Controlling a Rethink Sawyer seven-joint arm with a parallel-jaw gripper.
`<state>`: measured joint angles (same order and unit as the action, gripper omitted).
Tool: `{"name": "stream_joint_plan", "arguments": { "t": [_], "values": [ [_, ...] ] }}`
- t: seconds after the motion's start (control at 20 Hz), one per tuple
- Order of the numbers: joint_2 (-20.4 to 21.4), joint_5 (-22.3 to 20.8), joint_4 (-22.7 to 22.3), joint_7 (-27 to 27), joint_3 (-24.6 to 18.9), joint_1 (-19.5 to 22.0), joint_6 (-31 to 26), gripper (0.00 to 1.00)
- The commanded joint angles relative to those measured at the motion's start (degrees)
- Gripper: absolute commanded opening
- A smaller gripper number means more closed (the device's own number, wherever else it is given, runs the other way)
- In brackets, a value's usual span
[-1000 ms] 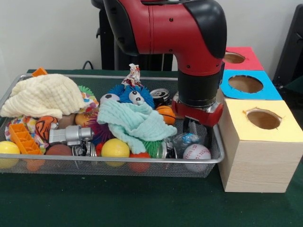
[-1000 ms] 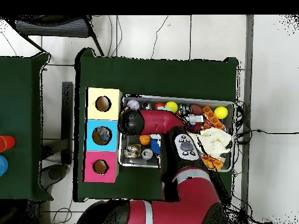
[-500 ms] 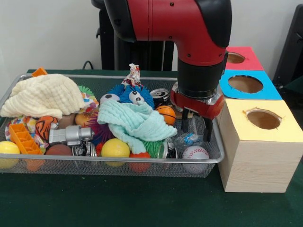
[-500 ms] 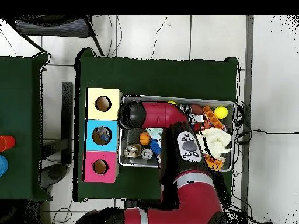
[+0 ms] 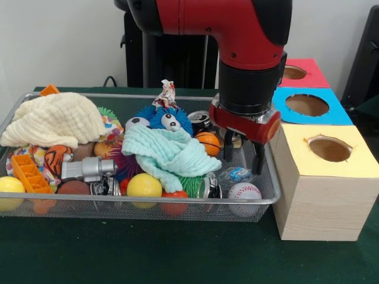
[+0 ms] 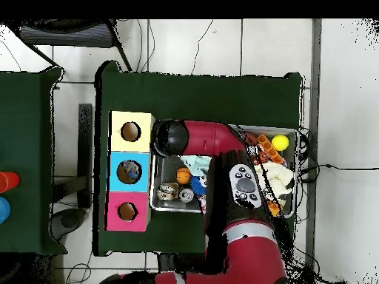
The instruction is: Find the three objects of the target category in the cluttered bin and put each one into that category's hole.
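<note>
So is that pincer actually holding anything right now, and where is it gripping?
Nothing is held. The pincer hangs open above the bin's right end, its two fingers apart with only air between them, over the baseball.

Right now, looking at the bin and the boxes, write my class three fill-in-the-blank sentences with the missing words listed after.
1. The gripper hangs open and holds ____.
2. In the front view, the box closest to the camera has a top coloured ____.
3. The baseball lies in the wire bin at the end nearest the ____.

Missing words: nothing; yellow; boxes
</note>
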<state>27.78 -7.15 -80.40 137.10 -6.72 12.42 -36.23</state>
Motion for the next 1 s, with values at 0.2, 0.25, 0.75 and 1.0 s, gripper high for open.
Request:
{"name": "stream_joint_plan", "arguments": {
  "t": [0.2,0.25,0.75,1.0],
  "values": [
    [-3.6,1.4,2.0,7.2,2.4,-1.6,-3.5,1.00],
    [-3.9,1.6,2.1,7.8,3.1,-1.9,-4.3,1.00],
    [-5.2,5.9,3.3,11.5,8.3,-4.6,-15.0,1.00],
    [-7.0,7.7,3.4,11.7,8.4,-4.8,-12.7,1.00]
  ]
}}
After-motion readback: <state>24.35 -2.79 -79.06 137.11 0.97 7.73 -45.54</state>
